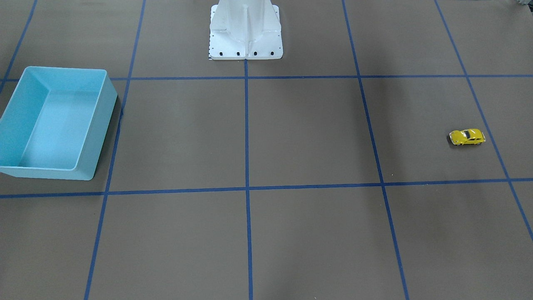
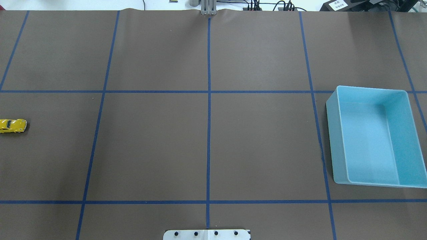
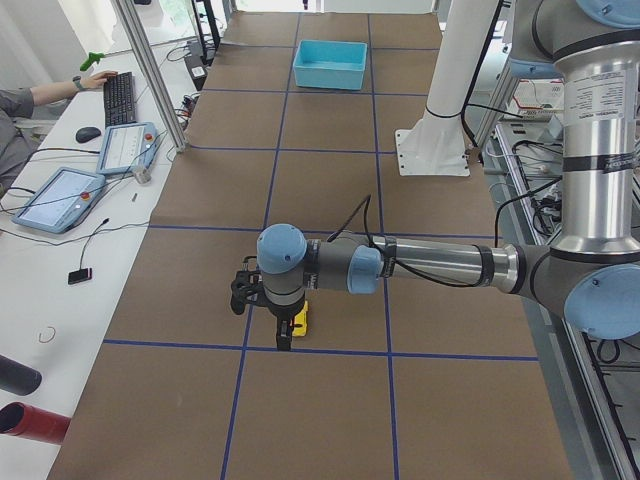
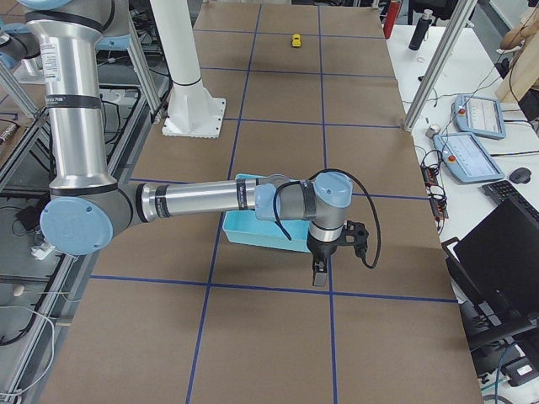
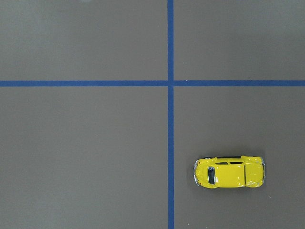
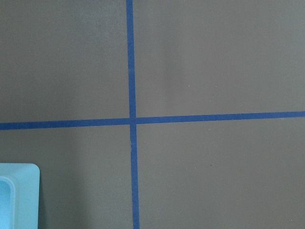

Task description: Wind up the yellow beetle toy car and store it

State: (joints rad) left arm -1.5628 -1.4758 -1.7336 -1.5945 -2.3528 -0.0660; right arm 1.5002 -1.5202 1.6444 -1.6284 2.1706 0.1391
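The yellow beetle toy car stands on its wheels on the brown table, far on my left side. It also shows in the overhead view, the left wrist view and partly behind my left gripper in the left side view. My left gripper hangs above the table just beside the car; I cannot tell whether it is open or shut. My right gripper hangs beside the light blue bin; I cannot tell its state. The bin is empty.
The white robot base stands at the table's middle edge. Blue tape lines divide the brown table into squares. Operator desks with pendants and a keyboard run along the far side.
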